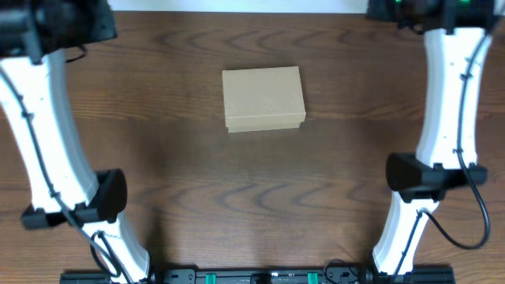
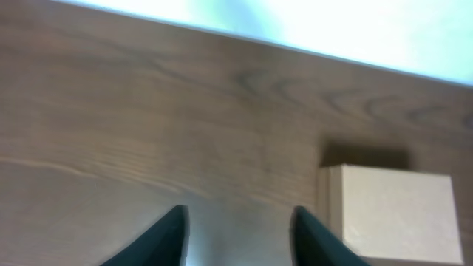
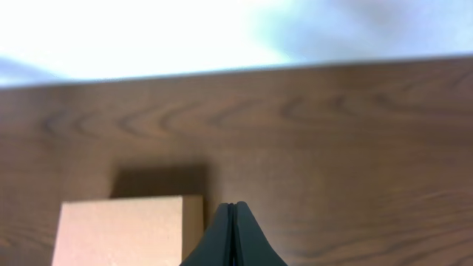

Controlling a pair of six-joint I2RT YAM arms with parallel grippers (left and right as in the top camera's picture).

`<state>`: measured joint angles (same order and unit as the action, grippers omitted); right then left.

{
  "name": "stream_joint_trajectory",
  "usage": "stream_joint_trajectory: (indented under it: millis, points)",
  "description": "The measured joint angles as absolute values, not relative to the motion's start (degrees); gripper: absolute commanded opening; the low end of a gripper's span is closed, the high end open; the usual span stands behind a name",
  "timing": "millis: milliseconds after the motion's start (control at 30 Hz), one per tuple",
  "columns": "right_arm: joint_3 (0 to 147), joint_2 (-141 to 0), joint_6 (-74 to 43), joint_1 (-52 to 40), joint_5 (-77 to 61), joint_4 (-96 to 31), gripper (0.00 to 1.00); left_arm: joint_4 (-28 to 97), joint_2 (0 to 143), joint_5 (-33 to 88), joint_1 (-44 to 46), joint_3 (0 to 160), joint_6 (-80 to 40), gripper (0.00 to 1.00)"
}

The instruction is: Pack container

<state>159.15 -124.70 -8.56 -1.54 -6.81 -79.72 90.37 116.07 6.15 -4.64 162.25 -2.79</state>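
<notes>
The container [image 1: 263,98] is a plain tan cardboard box with its lid shut, sitting on the wooden table a little behind the middle. It shows at the lower right of the left wrist view [image 2: 395,214] and at the lower left of the right wrist view [image 3: 126,230]. My left gripper [image 2: 238,218] is open and empty, its fingers to the left of the box. My right gripper [image 3: 234,208] is shut with nothing between the fingers, just right of the box. In the overhead view both grippers are partly cut off at the top edge.
The left arm [image 1: 47,150] and right arm [image 1: 442,142] stand along the table's left and right sides. The table's far edge [image 3: 236,66] meets a pale wall. Bare brown wood [image 1: 260,197] lies in front of the box.
</notes>
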Motion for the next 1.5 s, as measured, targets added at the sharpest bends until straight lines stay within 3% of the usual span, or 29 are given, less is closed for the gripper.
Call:
stream_joint_trajectory:
  millis: [100, 167, 433, 1500]
  points:
    - [159.8, -121.1, -8.1, -1.2, -6.4, -78.3, 0.02, 89.2, 113.0, 5.8, -6.0, 162.3, -2.7, 0.97]
    - [160.0, -118.8, -7.9, -1.2, -6.1, -77.5, 0.09, 88.5, 111.4, 5.7, -6.2, 162.3, -3.0, 0.96]
    - [160.9, -111.2, -6.9, -1.2, -5.3, -77.3, 0.99, 88.8, 107.9, 5.7, -6.3, 162.3, -3.0, 0.96]
    - [161.1, -110.9, -6.9, -1.2, -5.3, -80.5, 0.99, 89.2, 107.9, 5.7, -6.3, 162.3, -3.0, 0.96]
